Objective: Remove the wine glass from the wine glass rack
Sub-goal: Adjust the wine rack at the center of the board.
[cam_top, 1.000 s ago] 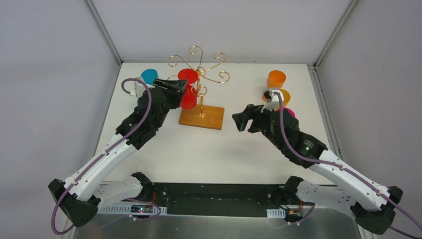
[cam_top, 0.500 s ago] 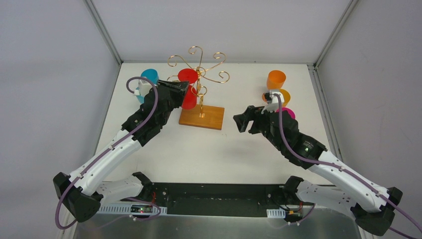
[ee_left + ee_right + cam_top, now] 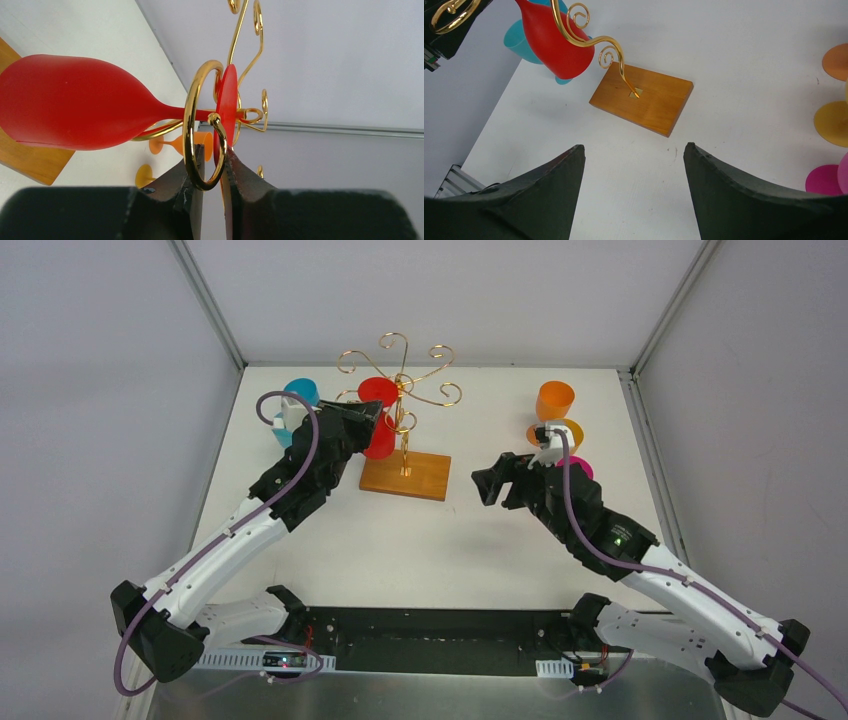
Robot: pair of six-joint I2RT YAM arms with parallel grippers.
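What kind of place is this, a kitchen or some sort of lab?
Most likely a robotics lab test cell: a white table boxed in by plain grey panels, a left arm and right arm bolted at its near edge, and a gold wine glass rack holding a red wine glass.

Teal glass (image 3: 300, 392) left; orange glass (image 3: 555, 400), yellow glass (image 3: 831, 122), pink glass (image 3: 824, 180) right.

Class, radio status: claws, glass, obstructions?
Left claw astride foot of red plastic wine glass, grip unclear. Right claw open. Scroll of gold wire rack rings stem.
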